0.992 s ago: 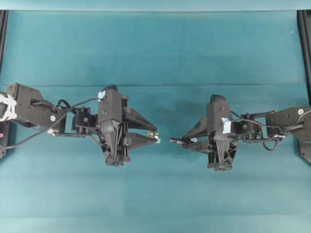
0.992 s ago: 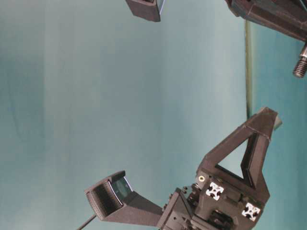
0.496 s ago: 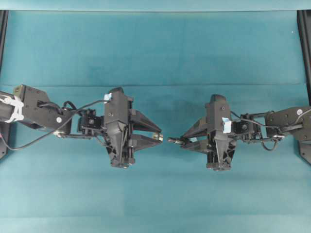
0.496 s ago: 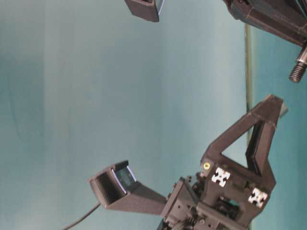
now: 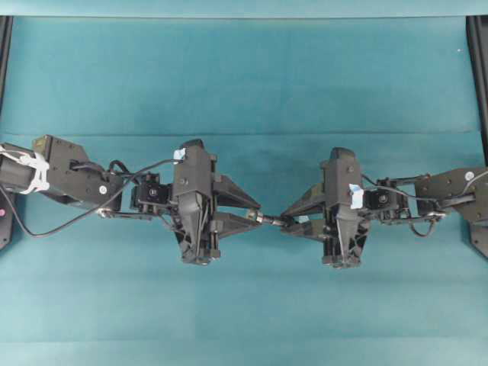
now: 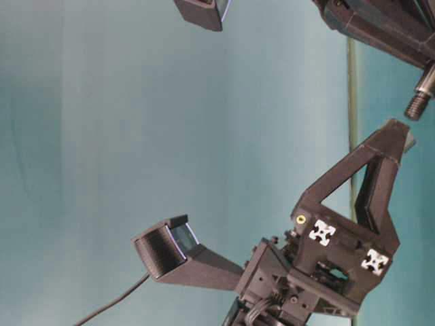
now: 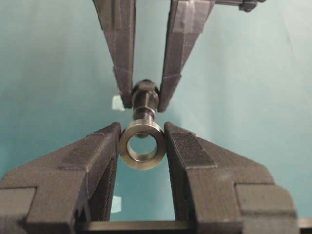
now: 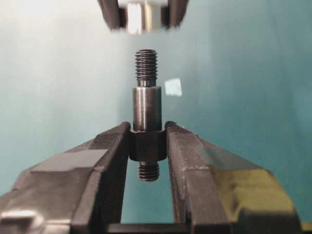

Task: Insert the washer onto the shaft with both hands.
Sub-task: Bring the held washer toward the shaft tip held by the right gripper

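Left pincer: reaches in from the left of the overhead view, its two dark jaws clamped on the washer, which faces the other arm with its hole open.
Washer: held above the teal desk, at the middle of the overhead view; there it is too small to make out clearly.
Shaft: gripped at its thick hexagonal middle by the right pincer, threaded thin end pointing at the washer.
Gap: in the right wrist view the threaded tip stands just short of the blurred washer; in the left wrist view the tip lines up with the top of the ring, and I cannot tell whether they touch.
Hidden: in the table-level view the right arm is cut off at the top edge, and only the shaft's threaded end shows.
Tape scraps: small pale squares lying on the desk below the pincers.
Change: the left pincer has moved rightward since the earlier frames, closing the open stretch of desk between the two pincers; the right pincer has stayed nearly in place.
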